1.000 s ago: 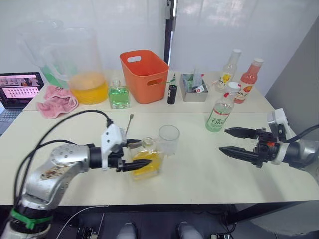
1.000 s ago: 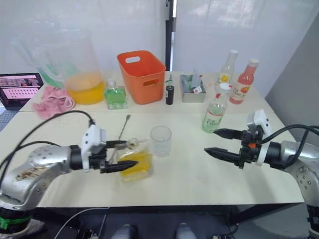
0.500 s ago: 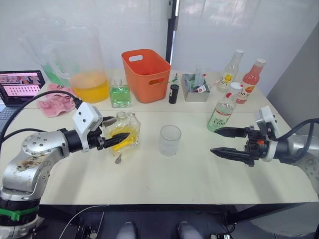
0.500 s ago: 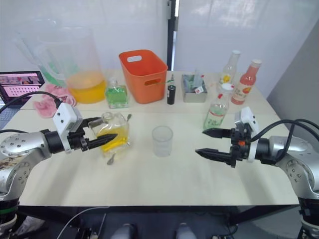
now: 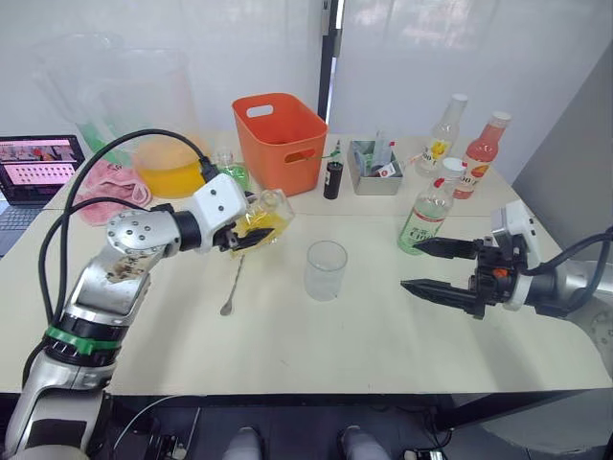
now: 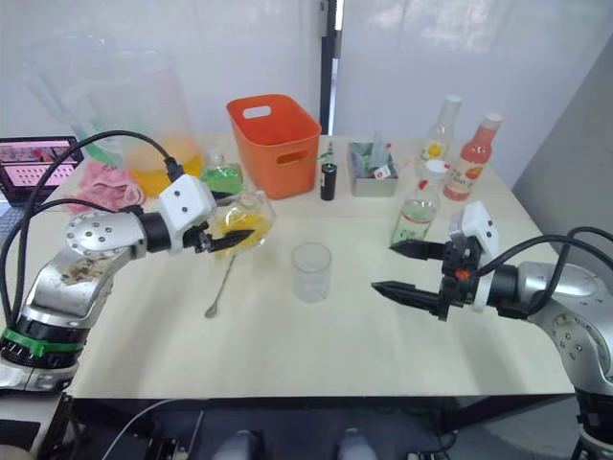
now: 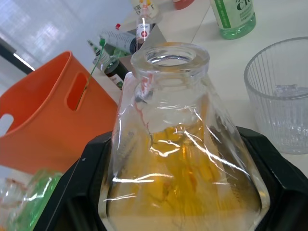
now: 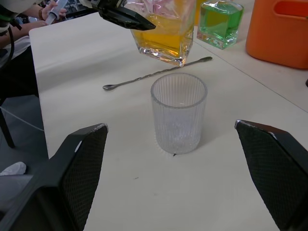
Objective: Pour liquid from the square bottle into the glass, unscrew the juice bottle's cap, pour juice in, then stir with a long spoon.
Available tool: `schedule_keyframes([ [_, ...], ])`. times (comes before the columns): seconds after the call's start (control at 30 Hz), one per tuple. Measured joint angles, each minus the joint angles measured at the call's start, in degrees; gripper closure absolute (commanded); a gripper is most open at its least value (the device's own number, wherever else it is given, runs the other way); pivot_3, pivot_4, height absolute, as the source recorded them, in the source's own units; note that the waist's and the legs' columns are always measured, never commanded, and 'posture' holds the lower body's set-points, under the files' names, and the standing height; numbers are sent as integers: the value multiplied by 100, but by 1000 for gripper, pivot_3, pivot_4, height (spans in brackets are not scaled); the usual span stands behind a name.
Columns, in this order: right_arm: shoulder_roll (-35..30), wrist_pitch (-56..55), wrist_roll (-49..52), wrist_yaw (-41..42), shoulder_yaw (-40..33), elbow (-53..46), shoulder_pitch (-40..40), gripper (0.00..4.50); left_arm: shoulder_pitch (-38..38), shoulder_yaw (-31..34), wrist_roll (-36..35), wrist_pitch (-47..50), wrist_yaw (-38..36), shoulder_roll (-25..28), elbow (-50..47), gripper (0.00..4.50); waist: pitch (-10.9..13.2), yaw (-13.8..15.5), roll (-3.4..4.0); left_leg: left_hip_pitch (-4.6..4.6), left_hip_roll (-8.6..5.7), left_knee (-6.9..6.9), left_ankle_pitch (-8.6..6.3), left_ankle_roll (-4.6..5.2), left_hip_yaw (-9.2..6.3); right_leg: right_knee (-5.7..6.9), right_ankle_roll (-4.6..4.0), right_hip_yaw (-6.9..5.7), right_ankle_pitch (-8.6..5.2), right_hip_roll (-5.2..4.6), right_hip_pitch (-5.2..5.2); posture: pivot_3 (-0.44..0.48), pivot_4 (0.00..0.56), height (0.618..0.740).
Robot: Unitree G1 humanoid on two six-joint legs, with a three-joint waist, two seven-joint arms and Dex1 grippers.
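square bottle raised and tilted toward the glass

we see the left gripper (image 5: 251, 233) clamped on the square bottle (image 5: 261, 217), its black fingers pressing the two side faces, as the left wrist view shows. the bottle is held clear of the desk (image 5: 316, 335), tipped with its open neck toward the glass (image 5: 326, 270); no stopper sits in the mouth. the yellow liquid (image 7: 183, 192) lies pooled in the low part of the body, short of the neck, so we judge that pouring has not begun. the tilt and the height appear chosen to bring the mouth over the rim, but the bottle is still off to one side of the glass, not above it.

the glass stands upright and empty near the middle of the desk. the long spoon (image 5: 233, 286) lies flat beneath the raised bottle. the juice bottle (image 5: 425, 216) stands capped, with its cap (image 5: 447, 167) on, beyond the right gripper (image 5: 433, 265), whose fingers are spread wide and hold nothing; we read it as waiting near its own next object.
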Motion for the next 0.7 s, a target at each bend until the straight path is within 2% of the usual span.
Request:
schedule_keyframes([
  [0.37,18,279,395,-459,-141,-631,175,31,-435,-690,1452,-1665,426,-603,1171,1707,0,4,0,-2,-1,3,0,1,-2,2,5,2,3,0,1,0,150,740],
  [0.57,27,325,439,-621,-148,-703,258,31,-684,-814,2265,-2585,1036,-800,1923,1707,0,19,0,-4,-2,6,1,1,-2,1,10,3,6,0,1,0,150,740],
  [0.7,27,325,440,-684,-147,-726,258,31,-778,-814,2498,-2941,1301,-908,2161,1707,0,23,0,-6,-4,4,1,1,-2,1,11,3,7,0,2,0,150,740],
])
